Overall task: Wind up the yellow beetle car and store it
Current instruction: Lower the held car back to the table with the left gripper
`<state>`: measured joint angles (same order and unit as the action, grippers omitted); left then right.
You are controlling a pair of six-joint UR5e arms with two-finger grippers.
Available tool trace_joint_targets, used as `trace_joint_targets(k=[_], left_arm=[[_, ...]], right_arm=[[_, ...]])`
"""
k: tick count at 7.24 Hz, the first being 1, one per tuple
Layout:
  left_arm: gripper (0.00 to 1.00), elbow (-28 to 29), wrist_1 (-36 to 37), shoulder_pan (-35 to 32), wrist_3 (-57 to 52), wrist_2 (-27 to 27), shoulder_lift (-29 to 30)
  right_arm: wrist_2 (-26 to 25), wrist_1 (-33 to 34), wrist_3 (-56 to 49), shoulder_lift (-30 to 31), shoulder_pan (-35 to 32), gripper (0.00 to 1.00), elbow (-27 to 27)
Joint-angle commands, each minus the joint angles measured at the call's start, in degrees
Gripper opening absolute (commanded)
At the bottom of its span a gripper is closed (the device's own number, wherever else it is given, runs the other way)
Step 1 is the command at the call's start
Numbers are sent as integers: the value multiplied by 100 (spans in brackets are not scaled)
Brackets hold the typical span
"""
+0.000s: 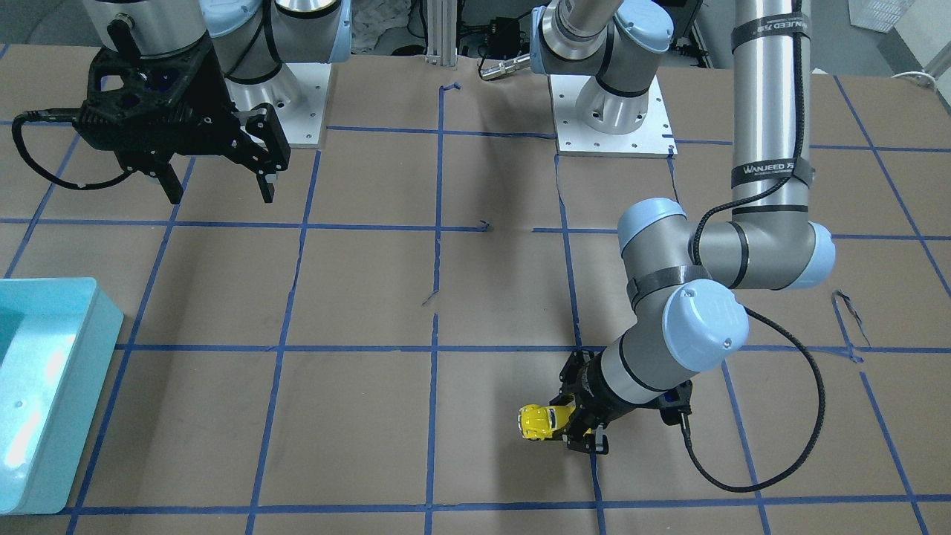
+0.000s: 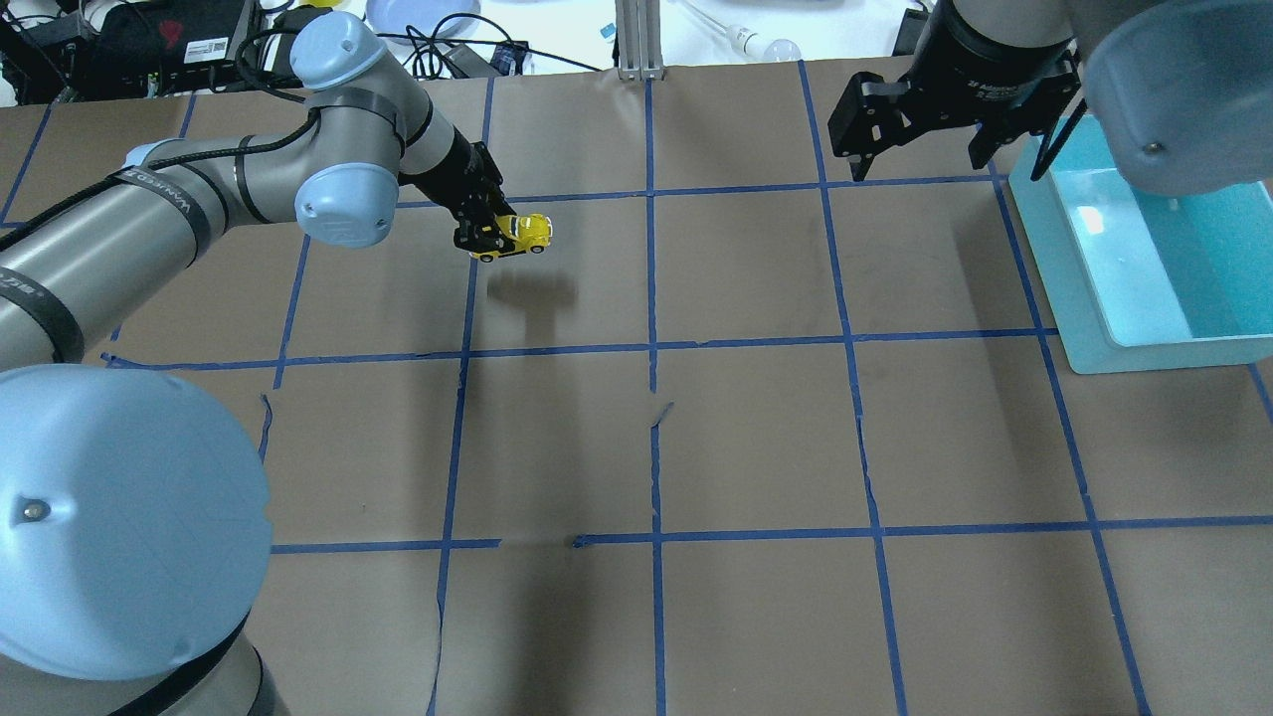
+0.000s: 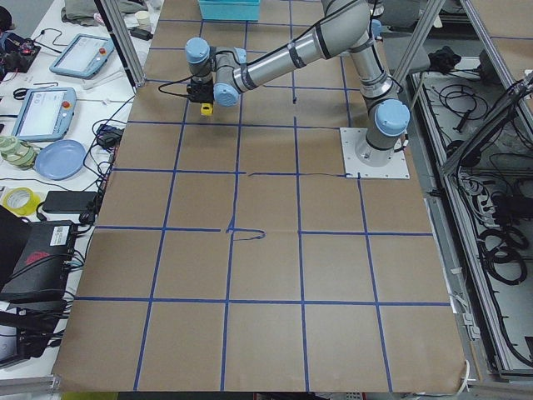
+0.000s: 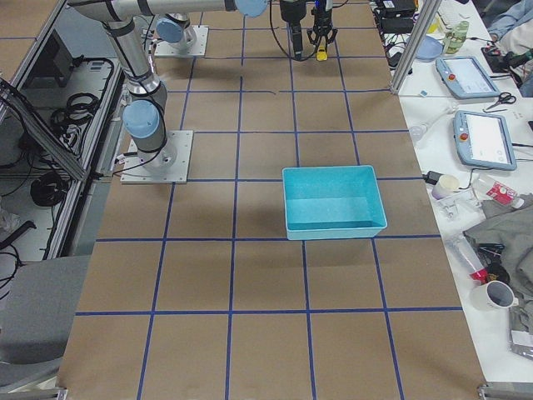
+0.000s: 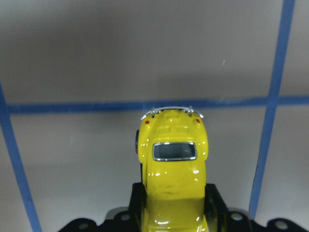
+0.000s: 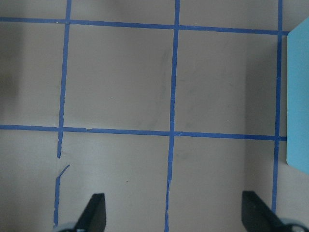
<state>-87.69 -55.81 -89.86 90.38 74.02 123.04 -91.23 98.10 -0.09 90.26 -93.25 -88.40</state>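
Note:
The yellow beetle car (image 2: 519,235) is held in my left gripper (image 2: 484,231), which is shut on its front half; the car is lifted above the brown table, its shadow below it. The front view shows the car (image 1: 538,422) sticking out of the gripper (image 1: 566,423), and the left wrist view shows it (image 5: 173,164) between the black fingers. My right gripper (image 2: 950,144) is open and empty, high above the table next to the turquoise bin (image 2: 1144,244); its open fingers (image 6: 94,212) show in the right wrist view.
The turquoise bin (image 1: 44,386) stands at the table's right side as seen from the robot. Blue tape lines (image 2: 651,348) cross the brown paper. Cables, tablets and a plate lie beyond the far edge (image 2: 398,20).

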Motion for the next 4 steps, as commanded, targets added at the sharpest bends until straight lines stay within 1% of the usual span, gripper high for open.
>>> trace_joint_targets(k=[1, 4], left_arm=[[0, -29, 0, -40, -28, -55, 140], [0, 59, 9, 21, -168, -2, 378]], right_arm=[[-9, -1, -9, 9, 0, 100, -2], [-9, -10, -17, 9, -9, 100, -2]])
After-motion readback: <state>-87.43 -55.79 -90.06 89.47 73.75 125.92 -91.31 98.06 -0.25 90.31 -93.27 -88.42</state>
